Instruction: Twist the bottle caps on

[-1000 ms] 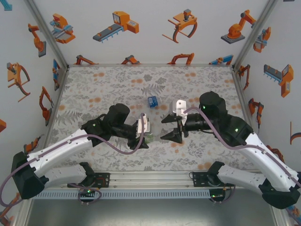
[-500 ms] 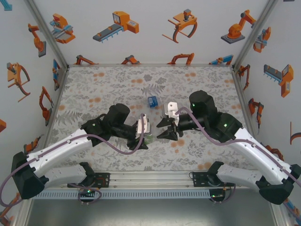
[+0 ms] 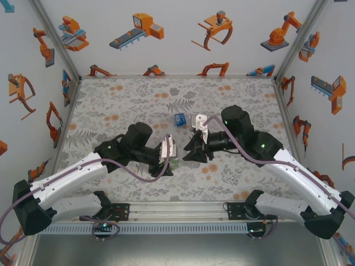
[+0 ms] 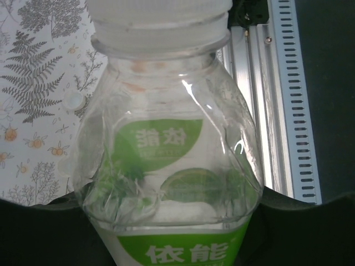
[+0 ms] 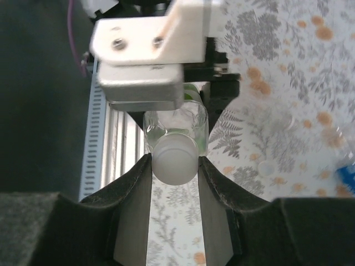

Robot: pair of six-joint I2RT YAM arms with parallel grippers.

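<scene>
My left gripper is shut on the green-labelled clear bottle, which lies sideways with its neck pointing at the right arm. A white bottle cap sits on that neck. My right gripper is shut on this cap, one dark finger touching each side. In the top view my right gripper meets the left one at the table's middle, and a little green of the bottle shows between them. A loose white cap lies on the table beyond.
A small blue-labelled bottle lies on the flowered table just behind both grippers. The aluminium rail runs along the near edge. Walls stand on the left, right and back sides.
My right gripper has moved left up to the left gripper, and its fingers have closed onto the cap. The left arm has kept still with the bottle.
</scene>
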